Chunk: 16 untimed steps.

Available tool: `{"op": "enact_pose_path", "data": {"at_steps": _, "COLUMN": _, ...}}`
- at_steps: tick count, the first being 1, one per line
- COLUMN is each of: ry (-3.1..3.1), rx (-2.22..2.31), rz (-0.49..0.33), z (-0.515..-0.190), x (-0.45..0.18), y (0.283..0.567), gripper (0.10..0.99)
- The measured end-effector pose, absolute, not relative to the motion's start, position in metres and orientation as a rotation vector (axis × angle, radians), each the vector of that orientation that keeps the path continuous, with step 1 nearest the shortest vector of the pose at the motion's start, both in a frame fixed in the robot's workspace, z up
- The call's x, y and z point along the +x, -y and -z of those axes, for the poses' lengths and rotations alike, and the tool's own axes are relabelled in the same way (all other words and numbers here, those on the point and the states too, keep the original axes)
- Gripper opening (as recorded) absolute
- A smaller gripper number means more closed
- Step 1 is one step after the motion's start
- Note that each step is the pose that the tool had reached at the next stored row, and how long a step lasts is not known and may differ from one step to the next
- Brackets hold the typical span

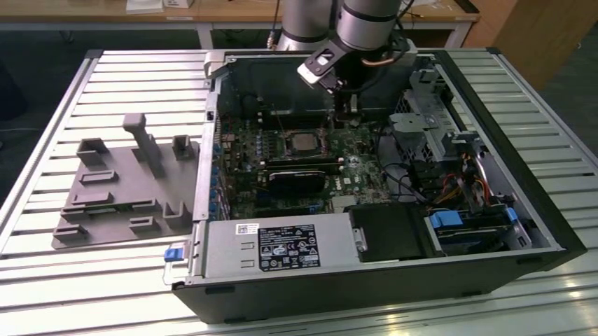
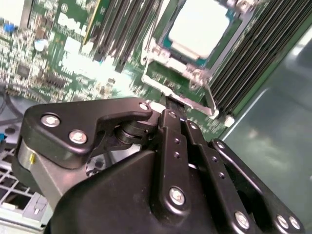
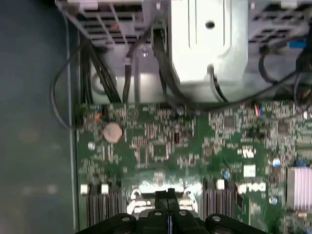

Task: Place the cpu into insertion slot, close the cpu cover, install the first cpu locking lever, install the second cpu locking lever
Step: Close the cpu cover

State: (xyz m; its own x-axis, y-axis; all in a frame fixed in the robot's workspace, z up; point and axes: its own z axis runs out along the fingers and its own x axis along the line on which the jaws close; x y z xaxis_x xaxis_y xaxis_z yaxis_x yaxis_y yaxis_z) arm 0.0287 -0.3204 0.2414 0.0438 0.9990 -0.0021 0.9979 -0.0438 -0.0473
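Note:
The cpu (image 1: 301,142) (image 2: 200,27), a silver-grey square chip, lies flat in the insertion slot (image 3: 139,196) on the green motherboard inside the open computer case. The cpu cover (image 2: 168,61), a thin metal frame, stands open at the socket's edge. A thin wire lever (image 2: 208,95) runs along one side of the socket. My gripper (image 1: 344,123) (image 2: 167,103) (image 3: 169,194) hangs just off the socket's edge, toward the exterior view's right. Its black fingers are pressed together, with nothing seen between them, and their tips sit at the socket's metal rim.
Long black memory slots (image 2: 253,53) flank the socket. A black card (image 1: 299,178) lies nearer the front, behind the power supply (image 1: 280,245). A drive cage (image 1: 421,126) and cables crowd the exterior view's right. A grey fixture plate (image 1: 122,189) rests on the table (image 1: 112,294).

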Motion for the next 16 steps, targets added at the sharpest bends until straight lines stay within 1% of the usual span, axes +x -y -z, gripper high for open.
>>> {"op": "enact_pose_path", "data": {"at_steps": 11, "ry": 2.165, "rx": -2.262, "rz": -0.017, "z": -0.241, "x": 0.002, "y": 0.320, "gripper": 0.102}}
{"op": "enact_pose_path", "data": {"at_steps": 16, "ry": 2.184, "rx": -2.282, "rz": 0.029, "z": -0.240, "x": -0.007, "y": 0.320, "gripper": 0.102}}
